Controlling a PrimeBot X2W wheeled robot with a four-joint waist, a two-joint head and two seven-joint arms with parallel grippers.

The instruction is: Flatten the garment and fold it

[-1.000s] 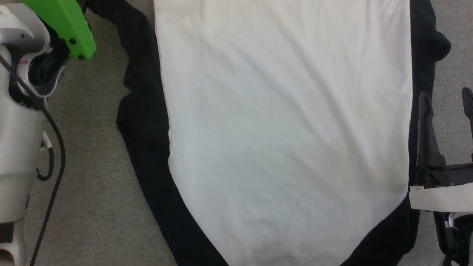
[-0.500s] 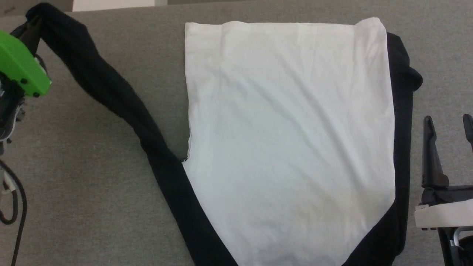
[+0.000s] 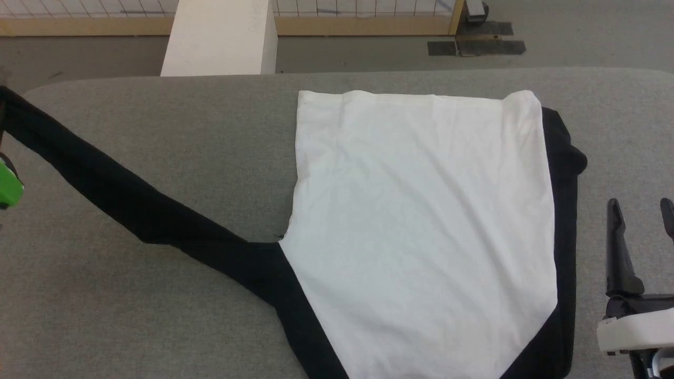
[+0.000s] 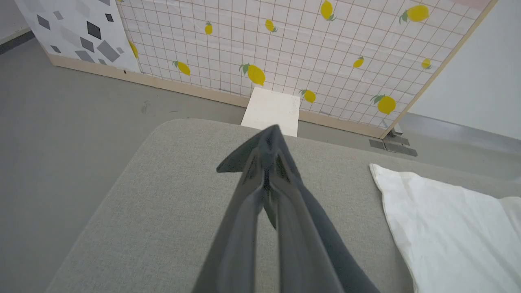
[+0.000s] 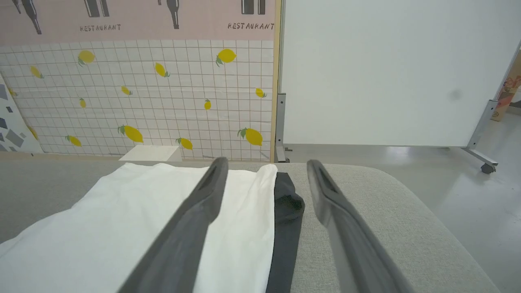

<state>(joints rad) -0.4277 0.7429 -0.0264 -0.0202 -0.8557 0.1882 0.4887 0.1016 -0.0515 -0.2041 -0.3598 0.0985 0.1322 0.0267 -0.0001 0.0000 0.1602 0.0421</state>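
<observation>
Garment (image 3: 421,226) is seen laid plain white side up on the right half of the grey padded worktop (image 3: 131,305), its straight far edge set just short of the worktop's far edge and its near part cut off by the bottom of the head view. One black sleeve (image 3: 131,205) is drawn out in a long diagonal band toward the far left corner. There its end is pinched between the pressed-together fingers of the left gripper (image 4: 266,162), which is held above the surface. The other black sleeve (image 3: 566,158) is tucked along the white body's right side and bunched toward the far end. The right gripper (image 3: 640,221) is held near the worktop's right edge, just beside that sleeve and apart from the cloth, with its two dark fingers spread wide. Beyond the far edge, a white block (image 3: 221,37) is set on the grey floor (image 4: 61,122), backed by a lemon-print tiled panel (image 4: 285,49) and a plain white partition (image 5: 386,73).
</observation>
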